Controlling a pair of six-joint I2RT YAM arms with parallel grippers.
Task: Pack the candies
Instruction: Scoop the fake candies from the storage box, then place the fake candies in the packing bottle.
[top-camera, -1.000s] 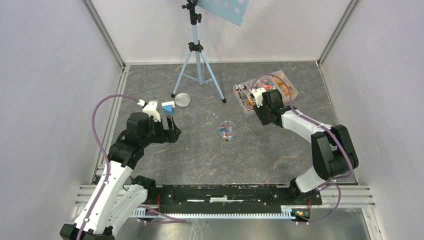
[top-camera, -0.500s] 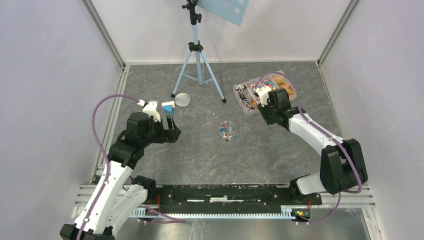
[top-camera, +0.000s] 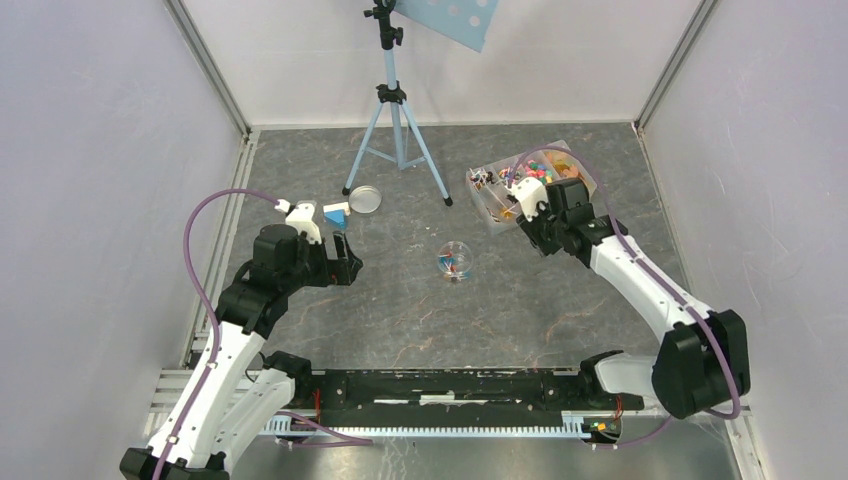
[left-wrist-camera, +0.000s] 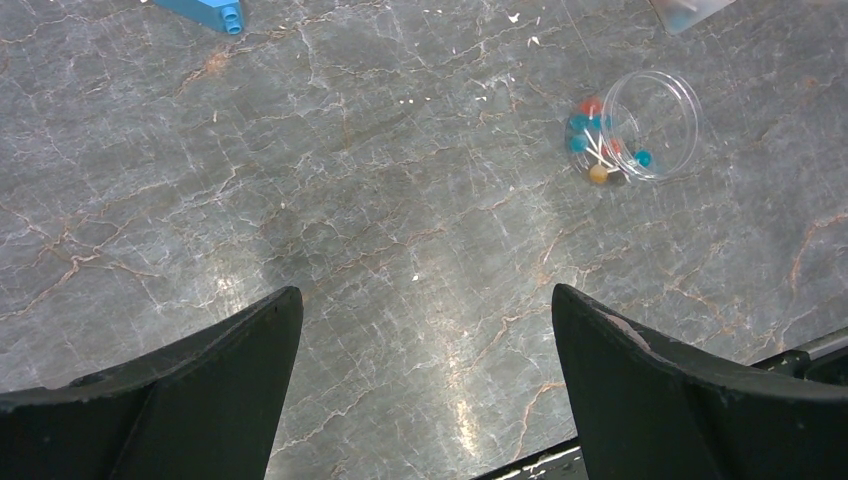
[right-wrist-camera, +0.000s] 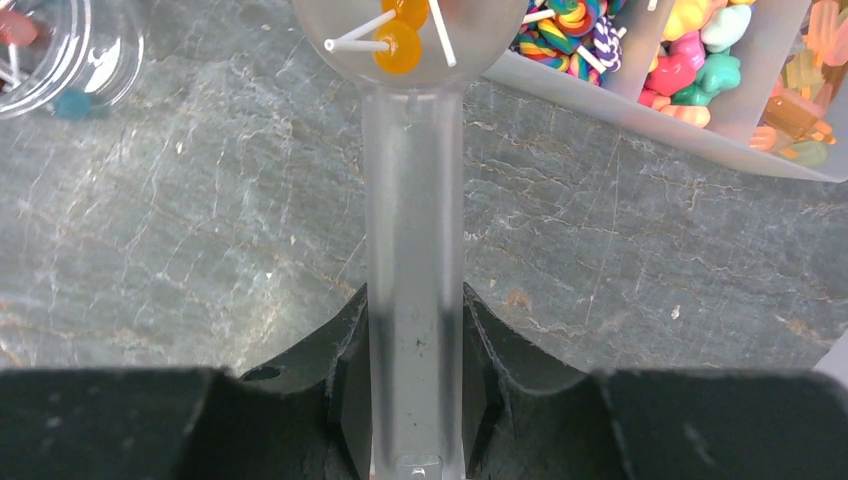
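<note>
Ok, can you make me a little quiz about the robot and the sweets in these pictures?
1. True or false: the left gripper is holding a sweet.
2. What is the right gripper shut on? A) a fork B) a clear scoop C) a cup
3. Fill the gap: the lollipops lying in the scoop's bowl are ____ in colour.

Key: 1 false, it is open with nothing between its fingers. 2 B. 3 orange.
</note>
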